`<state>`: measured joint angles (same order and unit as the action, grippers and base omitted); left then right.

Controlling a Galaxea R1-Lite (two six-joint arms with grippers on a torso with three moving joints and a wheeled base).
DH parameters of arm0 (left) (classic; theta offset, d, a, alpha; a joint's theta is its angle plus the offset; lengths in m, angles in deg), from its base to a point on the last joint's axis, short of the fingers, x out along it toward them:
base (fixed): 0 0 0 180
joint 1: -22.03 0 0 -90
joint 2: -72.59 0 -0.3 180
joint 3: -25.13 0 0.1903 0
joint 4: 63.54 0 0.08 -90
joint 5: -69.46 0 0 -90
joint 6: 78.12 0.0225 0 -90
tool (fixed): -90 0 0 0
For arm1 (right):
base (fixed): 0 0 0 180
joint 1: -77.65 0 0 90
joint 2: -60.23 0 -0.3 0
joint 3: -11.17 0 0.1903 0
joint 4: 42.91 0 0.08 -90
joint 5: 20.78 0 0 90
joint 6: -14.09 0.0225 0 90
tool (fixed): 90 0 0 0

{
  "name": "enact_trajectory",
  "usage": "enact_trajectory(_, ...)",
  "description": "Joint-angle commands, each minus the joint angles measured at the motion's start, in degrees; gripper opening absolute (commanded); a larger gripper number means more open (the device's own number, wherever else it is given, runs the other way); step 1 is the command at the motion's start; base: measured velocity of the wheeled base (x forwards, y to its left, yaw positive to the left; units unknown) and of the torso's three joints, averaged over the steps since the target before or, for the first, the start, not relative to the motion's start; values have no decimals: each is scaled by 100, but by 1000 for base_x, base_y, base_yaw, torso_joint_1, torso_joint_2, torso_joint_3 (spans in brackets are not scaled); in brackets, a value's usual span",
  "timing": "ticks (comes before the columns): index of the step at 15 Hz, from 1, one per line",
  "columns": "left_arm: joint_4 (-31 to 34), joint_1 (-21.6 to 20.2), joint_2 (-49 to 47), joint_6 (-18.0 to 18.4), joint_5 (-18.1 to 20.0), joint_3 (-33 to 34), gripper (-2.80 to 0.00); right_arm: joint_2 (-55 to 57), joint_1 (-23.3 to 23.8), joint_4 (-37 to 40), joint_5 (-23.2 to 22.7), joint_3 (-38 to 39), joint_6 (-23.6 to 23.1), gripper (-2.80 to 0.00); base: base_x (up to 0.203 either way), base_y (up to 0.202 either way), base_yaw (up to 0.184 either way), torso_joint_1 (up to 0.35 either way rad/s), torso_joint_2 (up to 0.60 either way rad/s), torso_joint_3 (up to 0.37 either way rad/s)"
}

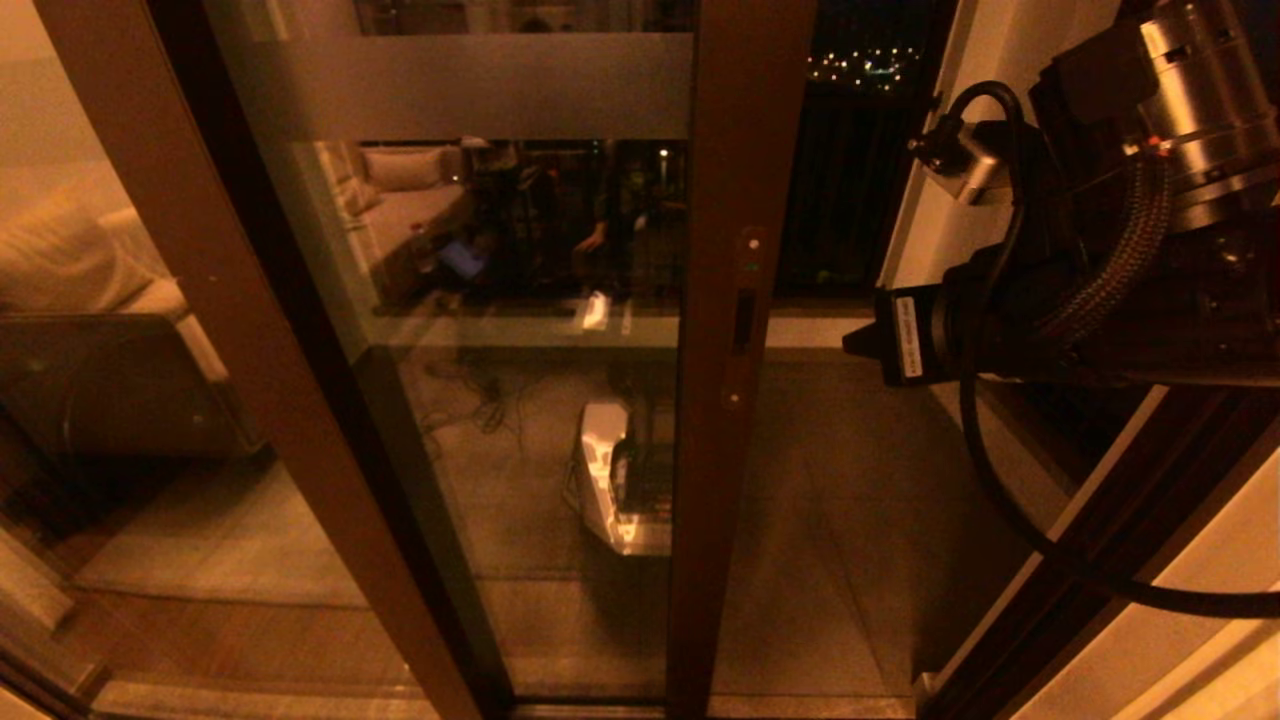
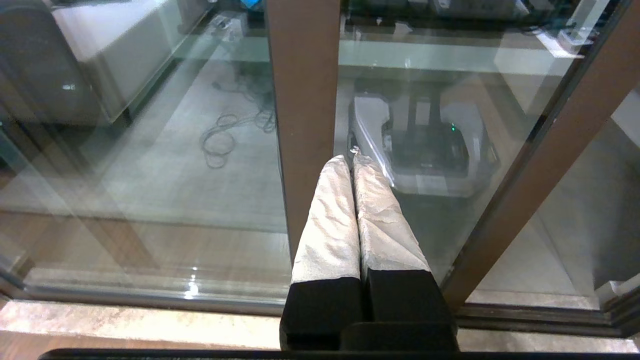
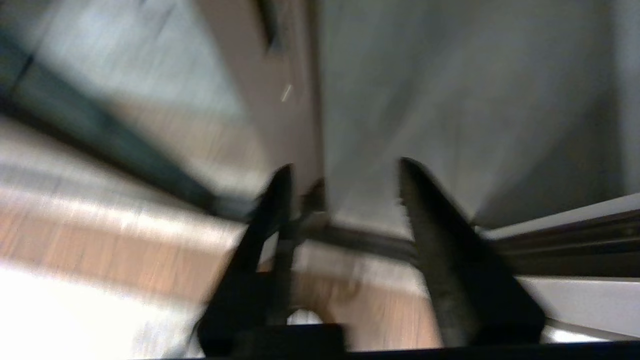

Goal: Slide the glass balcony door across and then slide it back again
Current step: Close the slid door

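Observation:
The glass balcony door has a frosted band near its top and a dark brown stile with a slim handle slot. It stands partly slid aside, so a dark gap to the balcony shows right of the stile. My right arm reaches in from the upper right at handle height. In the right wrist view my right gripper is open, one finger over the stile's edge. My left gripper is shut on nothing, low before the glass.
A brown-framed panel stands left of the door, with a sofa seen in its glass. The white wall and jamb close the right side. The floor track runs along the bottom. My own base reflects in the glass.

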<state>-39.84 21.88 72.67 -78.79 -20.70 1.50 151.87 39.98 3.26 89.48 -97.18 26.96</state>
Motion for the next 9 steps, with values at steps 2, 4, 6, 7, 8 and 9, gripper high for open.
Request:
enact_trajectory(2, 2, -2, -7, -4, -2, 0, -280, 115, -92, -191, 333, 130, 114, 0, 0, 0, 0, 0, 0, 0)
enact_trajectory(4, 0, -2, -7, -4, -2, 0, -280, 305, -77, -529, 359, 330, 109, 0, 0, 0, 0, 0, 0, 0)
enact_trajectory(6, -6, -2, -7, -4, -2, 0, -280, 594, -20, -1007, 473, 484, 65, 0, 0, 0, 0, 0, 0, 0)
enact_trajectory(7, 0, -2, -7, -4, -2, 0, -280, 660, -13, -1062, 487, 491, 58, 0, 0, 0, 0, 0, 0, 0)
enact_trajectory(8, 1, -2, -7, -4, -2, 0, -280, 711, -19, -1108, 488, 461, 58, 0, 0, 0, 0, 0, 0, 0)
enact_trajectory(9, 2, -2, -7, -4, -2, 0, -280, 788, -14, -1262, 488, 418, 49, 0, 0, 0, 0, 0, 0, 0)
